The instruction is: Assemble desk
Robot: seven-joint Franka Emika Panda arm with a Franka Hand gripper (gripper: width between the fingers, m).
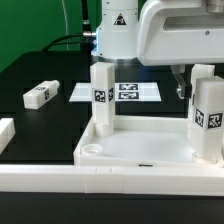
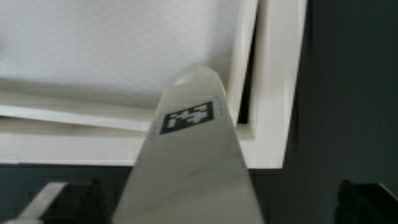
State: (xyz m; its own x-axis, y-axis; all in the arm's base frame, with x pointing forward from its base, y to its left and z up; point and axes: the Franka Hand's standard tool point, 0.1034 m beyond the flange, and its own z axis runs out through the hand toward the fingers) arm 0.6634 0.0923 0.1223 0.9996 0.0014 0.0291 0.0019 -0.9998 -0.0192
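The desk top (image 1: 150, 150) is a white tray with a raised rim, lying near the front of the table. Three square white legs stand upright in its corner sockets, one on the exterior view's left (image 1: 101, 98) and two on the right (image 1: 208, 115), each with a black-and-white tag. My gripper (image 1: 197, 84) hangs over one of the right legs. In the wrist view that leg (image 2: 192, 140) runs up between my dark fingers (image 2: 43, 205). A gap shows on each side, so the gripper (image 2: 205, 208) is open and straddles the leg without touching it. The tray's floor (image 2: 125, 55) lies below.
A loose white leg (image 1: 40, 95) lies on the black table at the exterior view's left. The marker board (image 1: 125, 92) lies flat behind the tray. Long white rails border the front (image 1: 100, 182) and left (image 1: 5, 135). The arm's body (image 1: 150, 30) fills the top.
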